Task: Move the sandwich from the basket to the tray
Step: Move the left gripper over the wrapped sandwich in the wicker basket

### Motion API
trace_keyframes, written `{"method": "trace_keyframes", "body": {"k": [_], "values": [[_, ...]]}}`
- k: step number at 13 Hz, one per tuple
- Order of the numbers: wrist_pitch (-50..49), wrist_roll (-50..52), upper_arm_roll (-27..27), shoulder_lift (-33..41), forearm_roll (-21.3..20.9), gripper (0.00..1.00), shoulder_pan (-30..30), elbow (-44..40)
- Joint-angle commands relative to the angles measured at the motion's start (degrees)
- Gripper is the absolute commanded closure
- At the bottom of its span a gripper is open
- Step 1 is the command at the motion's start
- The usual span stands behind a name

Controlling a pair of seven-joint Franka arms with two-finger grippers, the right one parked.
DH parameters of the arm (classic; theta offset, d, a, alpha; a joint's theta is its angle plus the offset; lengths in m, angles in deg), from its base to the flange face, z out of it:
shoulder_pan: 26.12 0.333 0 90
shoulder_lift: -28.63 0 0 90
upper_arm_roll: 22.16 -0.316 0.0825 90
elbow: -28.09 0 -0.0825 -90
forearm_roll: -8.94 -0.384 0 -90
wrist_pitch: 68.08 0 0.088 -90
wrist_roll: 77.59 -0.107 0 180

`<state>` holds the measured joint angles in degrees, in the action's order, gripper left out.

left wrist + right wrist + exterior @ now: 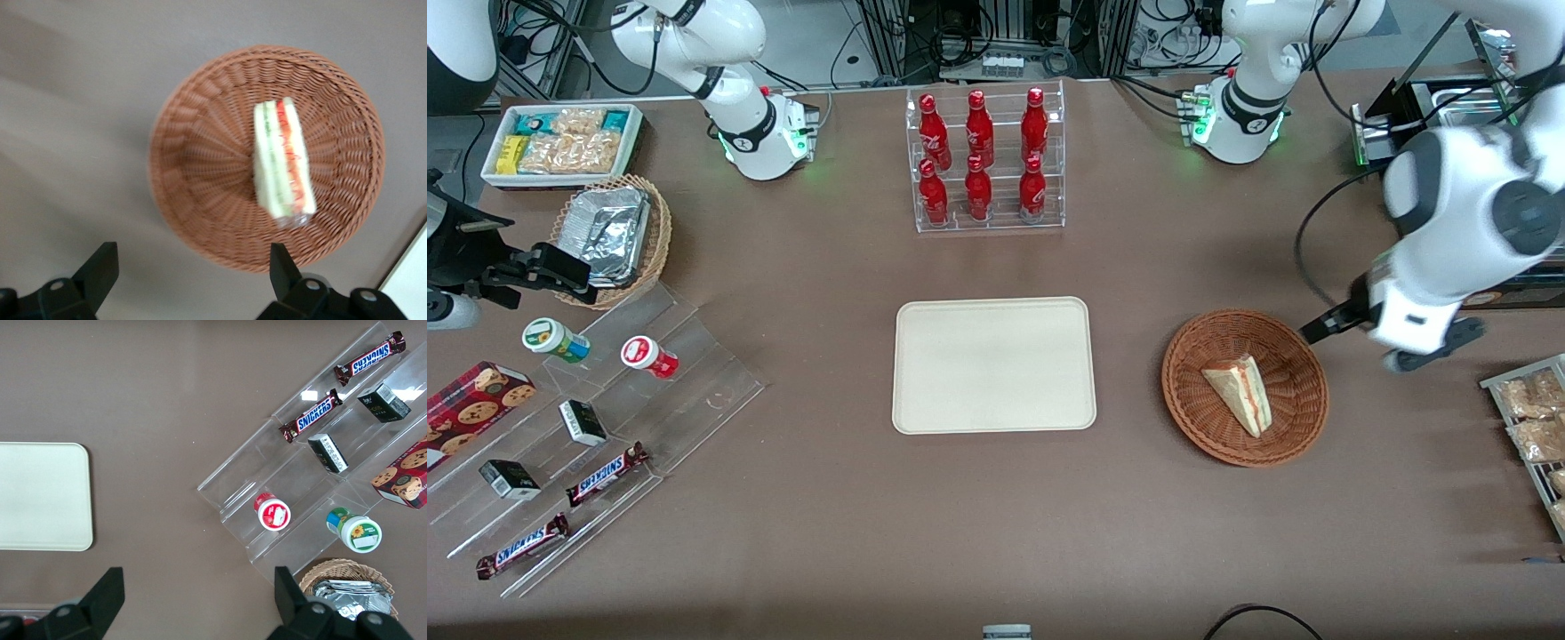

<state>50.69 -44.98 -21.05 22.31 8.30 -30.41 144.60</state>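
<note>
Lying flat in the round reddish-brown wicker basket [1245, 387], the sandwich [1239, 392] is a triangular wedge of pale bread, with green and red filling striped along its cut edge. Basket weave is tight, ribbed, with a shallow rim. My gripper [193, 273] hovers above the table just outside the basket rim, fingers [100, 270] spread wide with nothing between them; sandwich sits apart from them, untouched. The smooth cream rectangular tray [994, 365], with rounded corners, lies beside the basket, toward the parked arm's end.
</note>
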Motion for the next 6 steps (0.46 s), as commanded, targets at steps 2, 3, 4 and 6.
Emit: {"method": "trace_keyframes", "body": {"k": [2, 3, 4, 6], "values": [[7.5, 6.8, -0.5, -5.3, -0.9, 0.0, -4.4, 0.1], [9.5, 6.9, -0.5, -6.9, -1.2, 0.0, -5.5, 0.2], [10.9, 7.0, -0.5, -8.3, -1.3, 0.0, -5.7, 0.2], [13.1, 7.9, -0.6, -10.4, -1.5, 0.0, -6.8, 0.2]]}}
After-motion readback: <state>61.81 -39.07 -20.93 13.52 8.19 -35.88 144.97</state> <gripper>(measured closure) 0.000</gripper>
